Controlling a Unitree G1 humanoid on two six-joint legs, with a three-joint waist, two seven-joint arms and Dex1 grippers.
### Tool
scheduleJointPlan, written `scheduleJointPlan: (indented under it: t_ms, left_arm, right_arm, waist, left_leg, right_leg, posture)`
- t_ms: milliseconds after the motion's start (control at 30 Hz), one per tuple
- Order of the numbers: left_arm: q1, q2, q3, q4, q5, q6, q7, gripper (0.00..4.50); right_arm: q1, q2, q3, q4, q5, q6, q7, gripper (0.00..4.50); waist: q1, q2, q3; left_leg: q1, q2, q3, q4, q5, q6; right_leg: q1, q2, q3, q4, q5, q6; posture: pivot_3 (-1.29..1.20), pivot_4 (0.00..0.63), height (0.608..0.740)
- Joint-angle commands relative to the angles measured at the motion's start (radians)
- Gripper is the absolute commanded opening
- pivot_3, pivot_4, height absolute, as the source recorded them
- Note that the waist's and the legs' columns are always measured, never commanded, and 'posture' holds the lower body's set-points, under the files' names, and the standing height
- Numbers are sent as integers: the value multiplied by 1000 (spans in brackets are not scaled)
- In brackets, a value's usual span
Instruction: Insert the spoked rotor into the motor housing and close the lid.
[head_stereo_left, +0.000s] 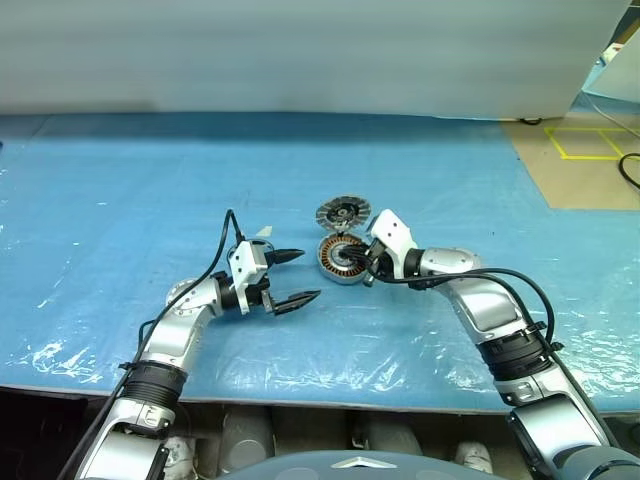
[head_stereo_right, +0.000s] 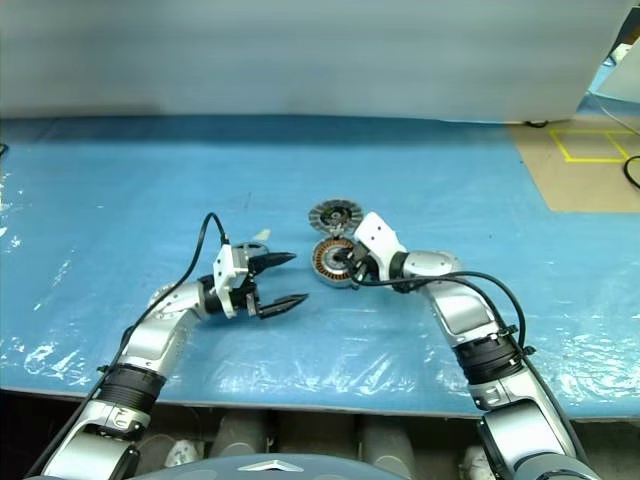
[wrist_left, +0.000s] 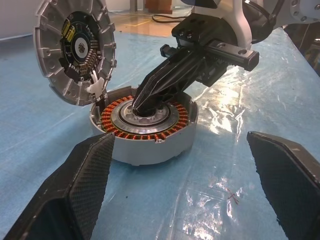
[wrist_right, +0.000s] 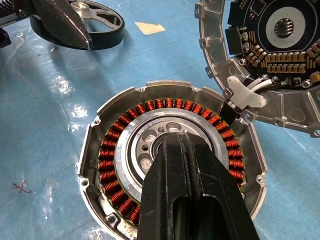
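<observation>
The motor housing (head_stereo_left: 338, 262) lies flat on the blue table, its ring of copper windings (wrist_right: 107, 155) facing up around a pale centre. Its lid (head_stereo_left: 343, 212) stands tilted open at the housing's far edge, showing a circuit board inside, joined to the housing by white wires (wrist_right: 250, 92). My right gripper (wrist_right: 182, 142) is shut, its tips just above the housing's centre. My left gripper (head_stereo_left: 310, 274) hangs open and level just left of the housing, with nothing between its fingers. The spoked rotor (wrist_right: 97, 22), dark-rimmed with silver spokes, lies on the table beside my left wrist (head_stereo_left: 183, 292).
A blue plastic sheet (head_stereo_left: 120, 200) covers the table. A small pale paper scrap (head_stereo_left: 263, 232) lies behind my left gripper. A white wall (head_stereo_left: 300, 50) borders the far side. Brown floor with yellow tape (head_stereo_left: 585, 145) shows at far right. The table's front edge (head_stereo_left: 330, 400) runs close to me.
</observation>
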Motion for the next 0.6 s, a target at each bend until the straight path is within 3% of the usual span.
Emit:
scheduleJointPlan:
  t_ms: [33,200,400,600]
  left_arm:
    - [-8,5,0,-17,-2,-7,-3,4500]
    - [-11,5,0,-14,-2,-8,-4,4500]
    - [-9,7,15,-29,-23,4,-4,4500]
    - [-56,57,65,-85,-104,113,-19,4500]
  right_arm:
    - [-2,5,-26,21,-16,-24,-36,22]
    - [1,16,-41,21,12,-21,-33,22]
    - [-11,122,-179,-80,254,65,18,22]
    - [22,15,-87,-79,180,29,99,22]
  waist:
    - [0,0,0]
    - [0,0,0]
    - [-1,0,0]
    - [3,0,0]
  left_leg:
    - [0,0,0,0,0,0]
    - [0,0,0,1,0,0]
    - [-1,0,0,0,0,0]
    - [-1,0,0,0,0,0]
  right_leg:
    - [0,0,0,0,0,0]
    - [0,0,0,1,0,0]
    - [-1,0,0,1,0,0]
    - [-1,0,-1,1,0,0]
  posture:
    - [0,150,740]
    - [0,150,740]
    - [0,150,740]
    - [0,150,740]
